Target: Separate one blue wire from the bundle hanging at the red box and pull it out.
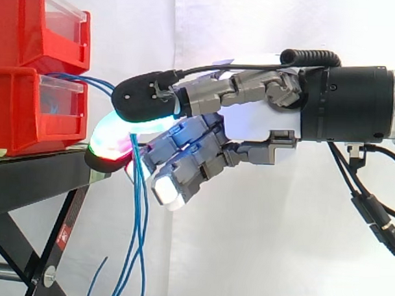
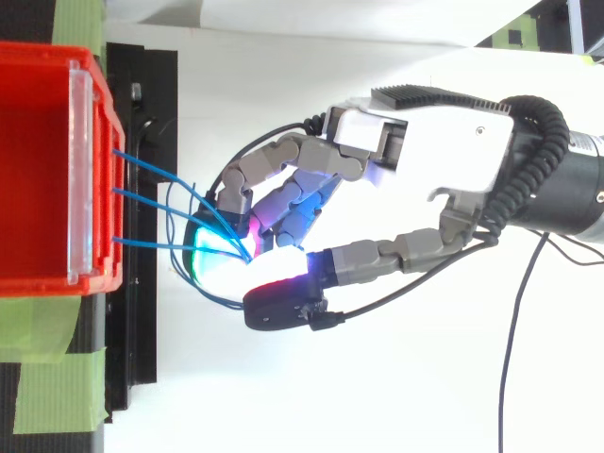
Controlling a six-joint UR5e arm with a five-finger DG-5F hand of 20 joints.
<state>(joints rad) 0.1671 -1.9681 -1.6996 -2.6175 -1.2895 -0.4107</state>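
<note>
Side view: two glossy red plastic bins, stacked. The upper red bin (image 1: 33, 25) sits on the lower red bin (image 1: 17, 109). Each has a clear, hard front panel (image 1: 60, 98). Both rest on a matte black stand (image 1: 34, 181) with angled metal legs, in front of a white curtain (image 1: 156, 29).

Top view: strips of green tape (image 2: 57, 387) lie along the stand's edge.

Blue wires (image 1: 140, 211): thin, smooth and round-sectioned. They leave the lower bin's front at separate spots and arc outward, then converge at the robot hand (image 1: 250, 124). Below it they hang as a loose bundle past the stand's edge.

Robot hand: white shell palm and grey segmented fingers, narrowed. The fingers are partly bent, with the thumb opposite them. The glowing pads (image 1: 113, 135) are pinched on the wire bundle just beside the lower bin.
</note>
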